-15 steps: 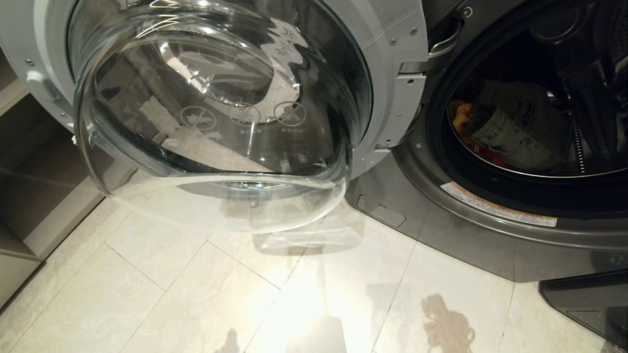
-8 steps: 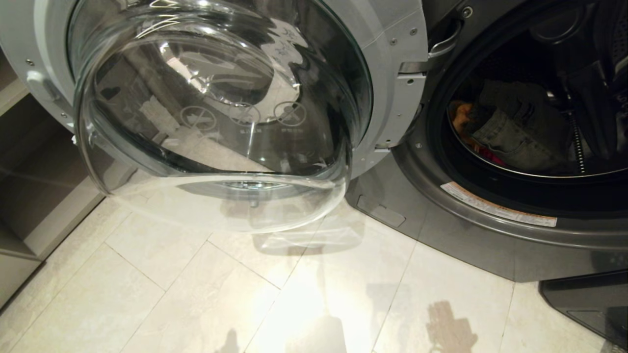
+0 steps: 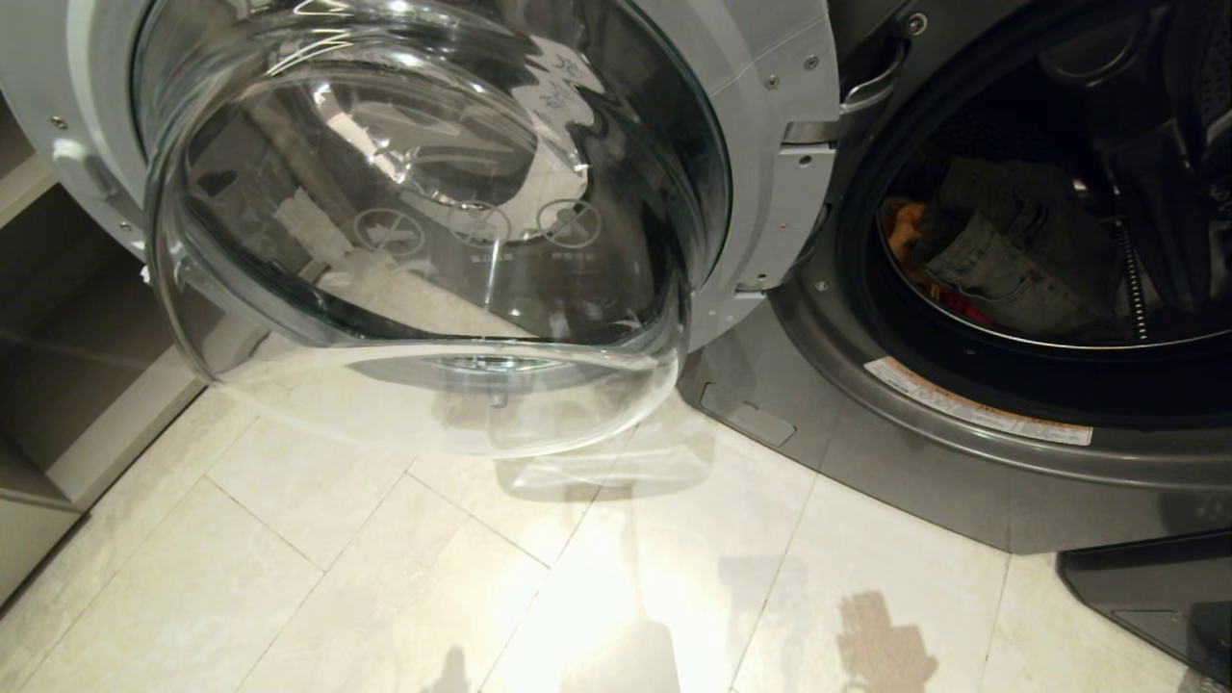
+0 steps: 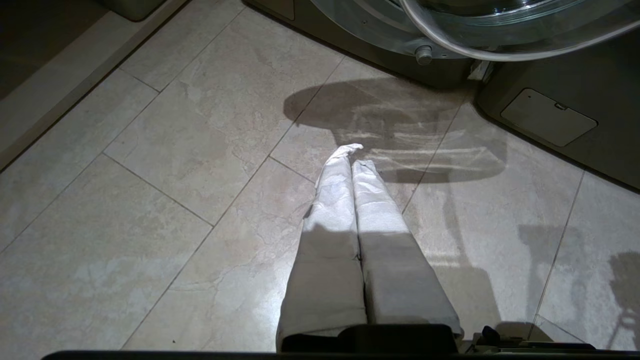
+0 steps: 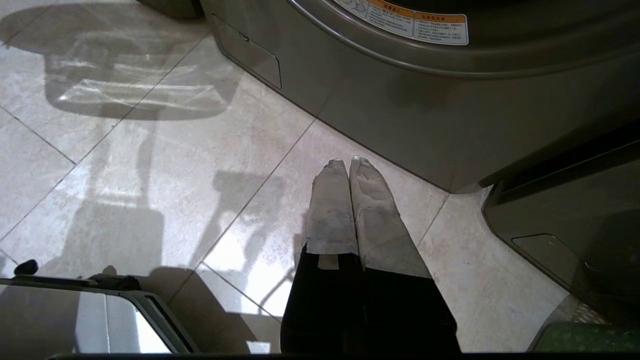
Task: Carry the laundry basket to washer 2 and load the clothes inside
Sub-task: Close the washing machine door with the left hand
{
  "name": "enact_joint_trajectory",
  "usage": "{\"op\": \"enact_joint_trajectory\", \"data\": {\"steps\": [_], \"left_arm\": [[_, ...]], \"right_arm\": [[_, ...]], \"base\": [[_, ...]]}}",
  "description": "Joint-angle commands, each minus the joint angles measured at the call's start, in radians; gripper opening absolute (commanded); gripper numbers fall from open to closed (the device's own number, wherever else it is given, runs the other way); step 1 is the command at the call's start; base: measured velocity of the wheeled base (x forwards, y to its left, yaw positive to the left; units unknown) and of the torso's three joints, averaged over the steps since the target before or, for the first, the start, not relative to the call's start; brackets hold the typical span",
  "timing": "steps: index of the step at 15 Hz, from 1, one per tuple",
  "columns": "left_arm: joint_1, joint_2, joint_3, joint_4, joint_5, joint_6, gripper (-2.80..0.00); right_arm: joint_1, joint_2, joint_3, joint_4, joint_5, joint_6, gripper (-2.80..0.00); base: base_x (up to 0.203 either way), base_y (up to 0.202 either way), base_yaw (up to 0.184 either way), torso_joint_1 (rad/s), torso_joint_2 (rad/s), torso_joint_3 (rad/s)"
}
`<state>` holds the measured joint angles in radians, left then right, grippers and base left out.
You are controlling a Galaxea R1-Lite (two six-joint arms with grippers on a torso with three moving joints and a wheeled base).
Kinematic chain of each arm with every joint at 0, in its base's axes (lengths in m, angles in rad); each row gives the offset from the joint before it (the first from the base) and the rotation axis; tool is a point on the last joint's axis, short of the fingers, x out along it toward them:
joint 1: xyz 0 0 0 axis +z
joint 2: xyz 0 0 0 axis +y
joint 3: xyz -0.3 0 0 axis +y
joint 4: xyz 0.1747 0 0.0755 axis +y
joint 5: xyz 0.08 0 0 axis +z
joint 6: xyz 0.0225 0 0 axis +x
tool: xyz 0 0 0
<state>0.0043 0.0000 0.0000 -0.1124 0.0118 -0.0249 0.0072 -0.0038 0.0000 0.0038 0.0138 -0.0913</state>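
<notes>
The dark grey washer (image 3: 924, 462) stands with its round glass door (image 3: 433, 241) swung wide to the left; no number label shows. Inside the drum lie the clothes: a grey denim garment (image 3: 1011, 260), an orange one (image 3: 900, 231) behind it and a bit of pink-red (image 3: 962, 306) below. Neither arm shows in the head view. My left gripper (image 4: 352, 155) hangs shut and empty over the floor tiles near the door. My right gripper (image 5: 348, 162) is shut and empty above the floor by the washer's base (image 5: 400, 100). A corner of the green laundry basket (image 5: 580, 342) shows beside it.
A pale shelf unit (image 3: 58, 385) stands left of the open door. A second dark machine's base (image 3: 1155, 597) juts out at the lower right. Part of my own base (image 5: 100, 300) shows on the tiled floor (image 3: 385, 577).
The arm's shadow on the floor at the lower right has slid slightly down. The washer, door and clothes have not moved.
</notes>
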Motion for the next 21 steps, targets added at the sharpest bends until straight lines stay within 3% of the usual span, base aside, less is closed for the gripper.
{"op": "enact_joint_trajectory", "data": {"steps": [1,9,21], "left_arm": [[0.0,0.0,0.04,-0.002,0.0,0.001,-2.8],[0.0,0.0,0.04,-0.003,0.0,0.002,-2.8],[0.0,0.0,0.04,-0.003,0.0,0.002,-2.8]], "right_arm": [[0.0,0.004,0.0,-0.001,0.003,-0.005,-2.8],[0.0,0.004,0.0,0.001,0.002,-0.002,-2.8],[0.0,0.004,0.0,0.001,0.002,-0.001,-2.8]], "base": [[0.0,0.0,0.0,0.0,0.0,0.0],[0.0,0.0,0.0,0.0,0.0,0.01],[0.0,0.001,-0.007,0.002,0.0,0.192]]}}
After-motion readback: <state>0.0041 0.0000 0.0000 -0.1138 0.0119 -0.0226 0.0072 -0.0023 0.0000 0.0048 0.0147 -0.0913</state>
